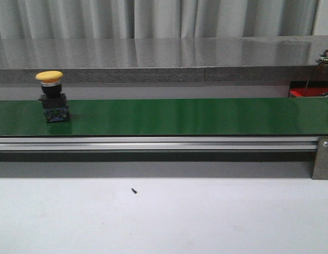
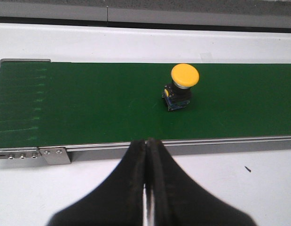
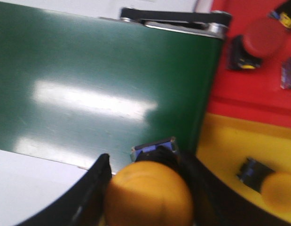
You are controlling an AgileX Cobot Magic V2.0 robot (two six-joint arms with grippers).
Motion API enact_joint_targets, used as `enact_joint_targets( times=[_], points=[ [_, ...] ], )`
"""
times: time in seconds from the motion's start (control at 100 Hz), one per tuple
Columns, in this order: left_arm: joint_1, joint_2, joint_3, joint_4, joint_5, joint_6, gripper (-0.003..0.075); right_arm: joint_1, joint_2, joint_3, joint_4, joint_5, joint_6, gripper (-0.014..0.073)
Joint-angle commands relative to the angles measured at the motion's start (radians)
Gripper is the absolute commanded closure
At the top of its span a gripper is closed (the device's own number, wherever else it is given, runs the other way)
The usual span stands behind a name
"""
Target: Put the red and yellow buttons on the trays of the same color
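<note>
A yellow button [image 1: 51, 98] with a black and blue base stands upright on the green belt at the left; the left wrist view shows this button [image 2: 182, 84] too. My left gripper [image 2: 146, 142] is shut and empty over the white table, short of the belt's near rail. My right gripper [image 3: 145, 162] is shut on a second yellow button [image 3: 150, 197], held over the belt's end beside the yellow tray [image 3: 225, 146]. Another yellow button [image 3: 276, 190] lies in that tray. The red tray [image 3: 239, 92] holds a red button [image 3: 263, 36]. Neither gripper shows in the front view.
The green conveyor belt [image 1: 179, 116] runs across the table with a metal rail [image 1: 153, 143] along its near side. A grey counter [image 1: 164, 58] stands behind it. A sliver of the red tray [image 1: 303, 93] shows at the far right. White tabletop [image 1: 164, 217] lies in front.
</note>
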Motion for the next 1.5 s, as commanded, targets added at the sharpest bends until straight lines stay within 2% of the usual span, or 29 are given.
enact_joint_targets(
  times=[0.0, 0.16, 0.58, 0.77, 0.93, 1.02, 1.17, 1.24, 1.49],
  points=[
    [-0.007, -0.001, -0.025, -0.029, -0.052, 0.0, 0.074, -0.082, -0.073, 0.016, 0.004, -0.064, 0.001, 0.0499],
    [-0.007, -0.001, -0.025, -0.029, -0.052, 0.0, 0.074, -0.206, -0.079, 0.097, 0.003, -0.102, 0.006, 0.0499],
    [-0.007, -0.001, -0.025, -0.029, -0.052, 0.0, 0.074, -0.375, -0.065, 0.429, -0.016, -0.367, 0.006, 0.0499],
    [-0.007, -0.001, -0.025, -0.029, -0.052, 0.0, 0.074, -0.426, -0.028, 0.462, -0.005, -0.412, 0.013, 0.0499],
    [-0.007, -0.001, -0.025, -0.029, -0.052, 0.0, 0.074, -0.427, 0.017, 0.463, 0.0, -0.417, 0.013, 0.0493],
    [-0.007, -0.001, -0.025, -0.029, -0.052, 0.0, 0.074, -0.427, 0.022, 0.463, 0.0, -0.43, 0.013, 0.041],
    [-0.007, -0.001, -0.025, -0.029, -0.052, 0.0, 0.074, -0.427, 0.019, 0.462, 0.0, -0.429, 0.013, 0.0103],
    [-0.007, -0.001, -0.025, -0.029, -0.052, 0.0, 0.0739, -0.427, 0.005, 0.462, 0.0, -0.432, 0.013, 0.0009],
    [-0.007, -0.001, -0.025, -0.029, -0.052, 0.0, 0.074, -0.425, -0.072, 0.406, 0.001, -0.402, 0.013, -0.0006]
  ],
)
